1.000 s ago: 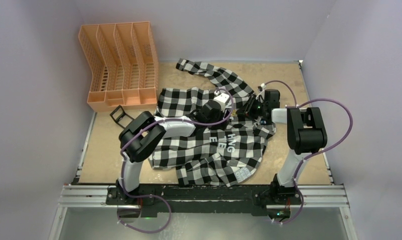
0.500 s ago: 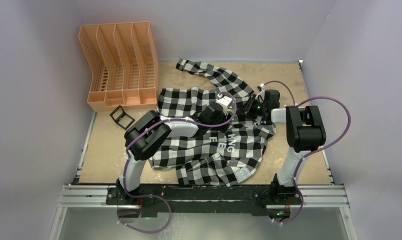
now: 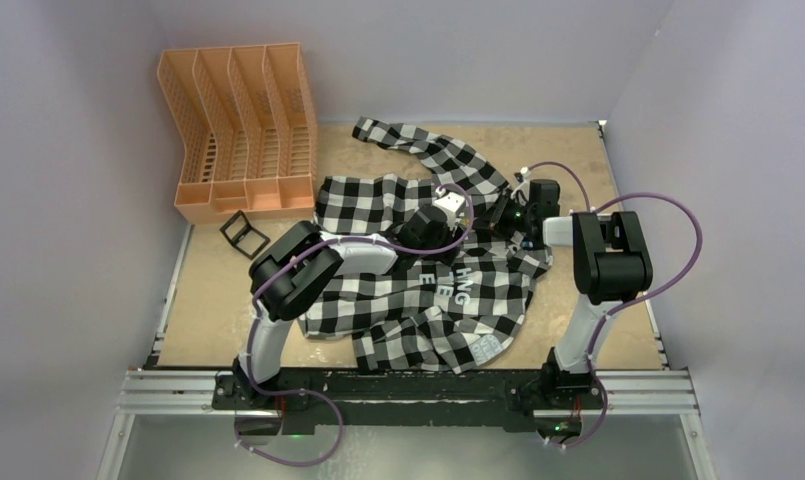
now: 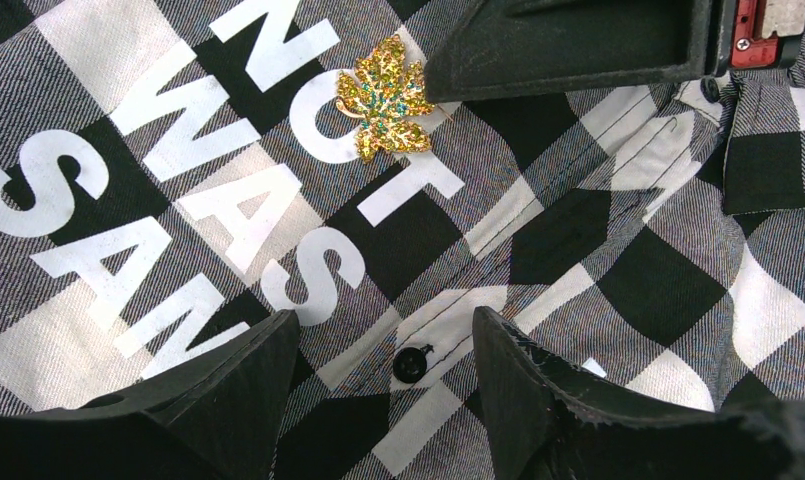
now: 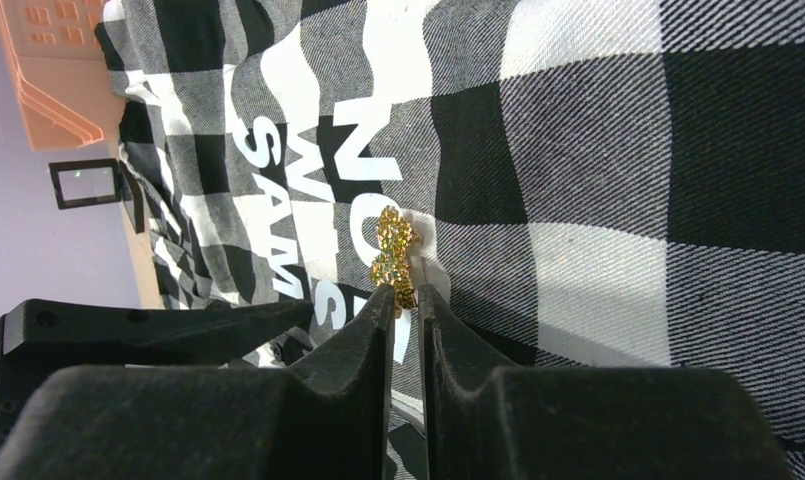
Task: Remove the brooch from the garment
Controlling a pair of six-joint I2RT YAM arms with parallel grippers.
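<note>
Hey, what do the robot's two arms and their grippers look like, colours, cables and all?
The left arm and right arm have bulky black joint housings joined by white links, with a purple cable looping along each. The left gripper and right gripper carry matte black, wedge-shaped fingers with a rough, layered finish.

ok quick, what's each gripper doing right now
left gripper: open over the garment, gripping nothing
right gripper: nearly shut, tips either side of the brooch edge; a firm grip cannot be told
</note>
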